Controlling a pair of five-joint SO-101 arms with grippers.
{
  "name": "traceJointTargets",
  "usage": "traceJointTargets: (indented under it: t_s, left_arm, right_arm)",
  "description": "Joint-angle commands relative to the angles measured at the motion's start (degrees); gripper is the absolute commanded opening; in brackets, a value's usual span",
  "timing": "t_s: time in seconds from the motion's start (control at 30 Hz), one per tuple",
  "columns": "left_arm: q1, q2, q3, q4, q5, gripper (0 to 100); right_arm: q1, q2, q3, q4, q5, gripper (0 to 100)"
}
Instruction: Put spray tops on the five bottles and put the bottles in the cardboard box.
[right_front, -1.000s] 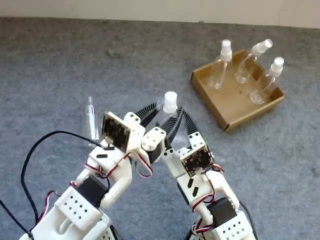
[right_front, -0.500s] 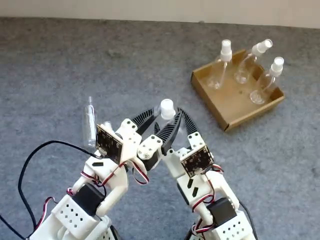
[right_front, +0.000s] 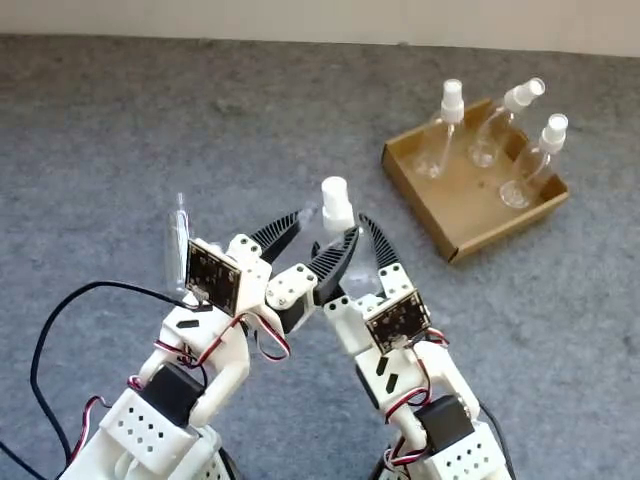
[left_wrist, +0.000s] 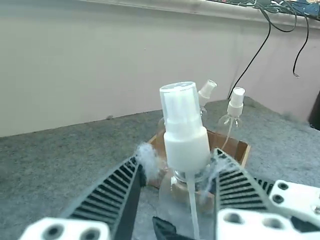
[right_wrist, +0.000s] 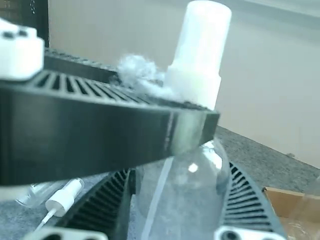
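Observation:
A clear bottle (right_front: 337, 205) with a white spray top (left_wrist: 182, 125) stands upright between the two arms. My right gripper (right_front: 345, 255) is shut on the bottle's body (right_wrist: 182, 200). My left gripper (right_front: 325, 224) is open, its fingers (left_wrist: 117, 187) spread on either side of the spray top without pressing it. The cardboard box (right_front: 400, 180) at the far right holds three capped bottles (right_front: 437, 135). An uncapped clear bottle (right_front: 179, 240) lies on the carpet beside the left arm. A loose spray top (right_wrist: 62, 199) lies near it.
Grey carpet covers the table. A black cable (right_front: 60, 310) loops at the left arm's base. Open carpet lies between the held bottle and the box, and the box's near-left part (right_front: 470, 205) is bare.
My left gripper has let go of the spray top and opened. My right gripper has kept the bottle almost in place.

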Motion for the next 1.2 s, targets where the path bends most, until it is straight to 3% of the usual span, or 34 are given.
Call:
traceJointTargets:
  t_s: [0.0, 0.37, 0.53, 0.7, 1.03, 1.17]
  left_arm:
    - [-1.01, -0.92, -2.42, 0.26, 0.09, 15]
    - [-2.33, -3.47, -2.51, 0.88, 0.09, 15]
    - [-1.45, -14.29, -3.3, 11.96, 0.0, 15]
    - [-1.71, -20.97, -3.12, 14.59, -0.09, 15]
    - [-5.49, -15.43, -3.03, 14.59, 0.18, 14]
    - [-5.49, -13.14, -3.12, 14.33, 0.18, 4]
  right_arm:
    - [0.84, -1.01, 9.63, -0.22, 0.53, 17.3]
    - [0.92, -1.01, 9.63, -0.22, 0.53, 17.3]
    - [0.92, -1.01, 9.63, -0.22, 0.53, 17.3]
    - [0.92, -1.01, 9.63, -0.22, 0.53, 17.3]
    - [4.44, -1.19, 9.63, -0.66, 0.53, 17.3]
    - [8.4, -1.27, 8.4, -1.63, 0.44, 17.3]
